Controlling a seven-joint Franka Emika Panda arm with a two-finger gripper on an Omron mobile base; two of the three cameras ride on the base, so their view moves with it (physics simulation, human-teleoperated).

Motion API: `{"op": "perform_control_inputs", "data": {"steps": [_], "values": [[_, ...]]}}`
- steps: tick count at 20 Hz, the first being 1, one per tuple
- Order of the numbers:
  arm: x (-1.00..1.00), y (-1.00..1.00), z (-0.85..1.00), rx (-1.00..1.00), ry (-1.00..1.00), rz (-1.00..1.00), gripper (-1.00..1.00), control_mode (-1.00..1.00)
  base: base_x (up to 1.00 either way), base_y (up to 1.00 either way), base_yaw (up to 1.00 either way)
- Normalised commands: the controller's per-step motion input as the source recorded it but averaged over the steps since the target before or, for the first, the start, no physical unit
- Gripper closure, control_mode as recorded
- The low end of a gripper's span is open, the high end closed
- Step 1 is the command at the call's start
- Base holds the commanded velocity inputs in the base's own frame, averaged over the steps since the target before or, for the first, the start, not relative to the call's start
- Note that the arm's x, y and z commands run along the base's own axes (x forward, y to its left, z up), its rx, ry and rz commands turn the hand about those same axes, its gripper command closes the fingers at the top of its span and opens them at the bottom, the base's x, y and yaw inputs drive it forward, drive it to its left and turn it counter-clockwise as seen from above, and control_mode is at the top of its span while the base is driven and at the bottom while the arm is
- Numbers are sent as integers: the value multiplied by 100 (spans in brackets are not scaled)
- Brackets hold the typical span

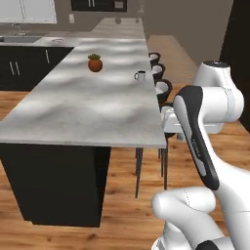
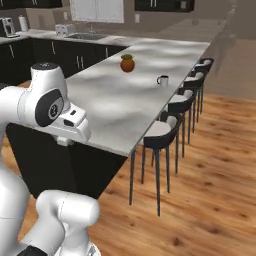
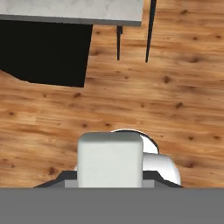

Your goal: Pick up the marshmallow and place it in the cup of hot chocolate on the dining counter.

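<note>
Below the hand camera, a white block, the marshmallow (image 3: 110,158), is sitting pinched between the jaws, which are closing narrowly on its sides; the finger tips themselves are showing on both sides of it. Wooden floor (image 3: 131,92) is lying under it, with the edge of the desk (image 3: 70,11) and two thin stool legs (image 3: 118,41) showing toward the top of that view. In the two base views the arm is folding near the front right corner of the desk (image 1: 83,107), beside the row of dark stools (image 2: 162,132). Farther along the marbled top, the cup (image 1: 140,75) is standing upright near the edge on the stool side, well apart from the arm. A round orange-brown fruit with a green crown is sitting to the cup's left, nearer the middle of the top.
</note>
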Motion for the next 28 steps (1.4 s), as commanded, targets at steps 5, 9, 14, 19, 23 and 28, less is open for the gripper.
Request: {"op": "perform_control_inputs", "data": {"steps": [5,9,14,19,23,28], "values": [[0,0,0,0,0,0,100,100,2,-100,49],[0,0,0,0,0,0,100,100,9,-100,51],[0,0,0,0,0,0,100,100,18,-100,46],[0,0,0,0,0,0,100,100,27,-100,47],[0,0,0,0,0,0,100,100,40,-100,56],[0,0,0,0,0,0,100,100,36,-100,53]]}}
